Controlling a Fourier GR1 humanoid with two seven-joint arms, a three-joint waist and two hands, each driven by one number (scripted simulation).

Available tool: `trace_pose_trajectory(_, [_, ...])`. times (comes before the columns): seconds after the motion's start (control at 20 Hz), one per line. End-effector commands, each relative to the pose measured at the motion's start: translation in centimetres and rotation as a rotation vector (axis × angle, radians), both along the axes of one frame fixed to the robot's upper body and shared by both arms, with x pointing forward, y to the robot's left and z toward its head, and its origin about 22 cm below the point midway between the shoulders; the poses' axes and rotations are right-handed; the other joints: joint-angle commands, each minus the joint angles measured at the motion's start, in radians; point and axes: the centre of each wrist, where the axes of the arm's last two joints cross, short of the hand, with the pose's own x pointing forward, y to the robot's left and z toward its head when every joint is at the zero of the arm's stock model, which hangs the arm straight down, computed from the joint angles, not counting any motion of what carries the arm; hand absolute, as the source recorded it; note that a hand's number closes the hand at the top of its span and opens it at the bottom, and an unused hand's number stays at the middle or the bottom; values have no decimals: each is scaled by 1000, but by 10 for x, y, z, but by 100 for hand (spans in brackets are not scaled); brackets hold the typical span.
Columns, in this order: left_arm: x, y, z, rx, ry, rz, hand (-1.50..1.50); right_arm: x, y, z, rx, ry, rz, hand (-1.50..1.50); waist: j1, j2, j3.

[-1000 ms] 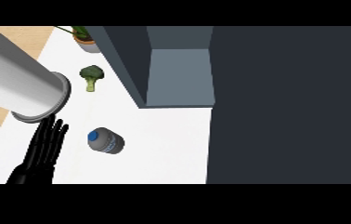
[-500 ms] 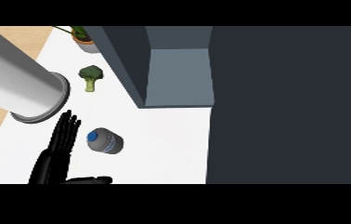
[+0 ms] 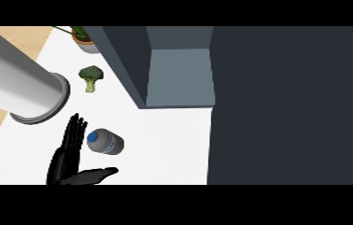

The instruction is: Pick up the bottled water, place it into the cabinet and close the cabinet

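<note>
The bottled water (image 3: 107, 143), a grey bottle with a blue cap, is on the white counter (image 3: 165, 144) at the lower left. My left hand (image 3: 66, 159) comes in from the lower edge just left of it. It is open, with straight fingers (image 3: 74, 133) alongside the cap and the thumb (image 3: 93, 175) spread out to the right below the bottle. I cannot tell whether the fingers touch the bottle. The dark cabinet (image 3: 127, 56) stands behind it, showing a lighter grey-blue inside (image 3: 180, 77). My right hand is out of the picture.
A big grey cylinder (image 3: 27, 95) slants in from the upper left, ending close above my fingertips. A broccoli floret (image 3: 90, 75) lies on the counter behind the bottle. A potted plant (image 3: 84, 39) stands at the back. A broad dark panel (image 3: 279, 105) fills the right side.
My left hand has moved right and forward to the bottle's side, and its thumb has spread out below the bottle. The bottle has not moved.
</note>
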Motion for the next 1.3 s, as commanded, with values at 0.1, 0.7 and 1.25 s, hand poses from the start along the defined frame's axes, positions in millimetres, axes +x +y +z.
trace_pose_trajectory(0.1, [-4,1,-42,-90,49,-66,-150,-16,2,26,16,-36,28,-150,-7,1,-1])
trace_pose_trajectory(0.7, [21,-21,-68,-230,-4,-95,150,-22,-2,24,12,-12,-8,-150,-1,1,0])
trace_pose_trajectory(1.25, [21,-39,-82,-346,-22,-96,150,-22,-9,9,6,-18,14,-150,-7,4,-1])
